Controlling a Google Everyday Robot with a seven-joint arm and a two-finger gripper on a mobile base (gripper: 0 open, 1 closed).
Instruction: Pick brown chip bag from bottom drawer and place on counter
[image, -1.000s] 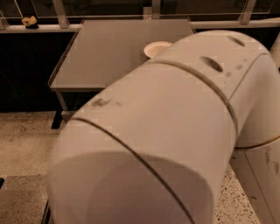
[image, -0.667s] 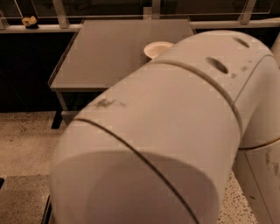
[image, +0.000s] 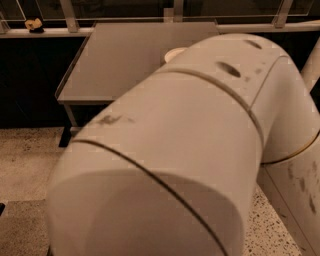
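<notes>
My own white arm (image: 200, 150) fills most of the camera view and blocks what lies behind it. The gripper is out of view. The counter (image: 120, 60), a flat grey top with a thin raised rim, shows at the upper left. A pale round bowl (image: 172, 53) sits on it, mostly hidden by the arm. The brown chip bag is hidden or out of view. The bottom drawer is hidden or out of view.
A railing with glass panels (image: 70, 10) runs behind the counter, and a small yellowish object (image: 34, 23) rests on its ledge at the far left. Speckled floor (image: 30, 160) lies below the counter at the left.
The arm has shifted slightly across the view, covering more of the bowl; the counter looks the same.
</notes>
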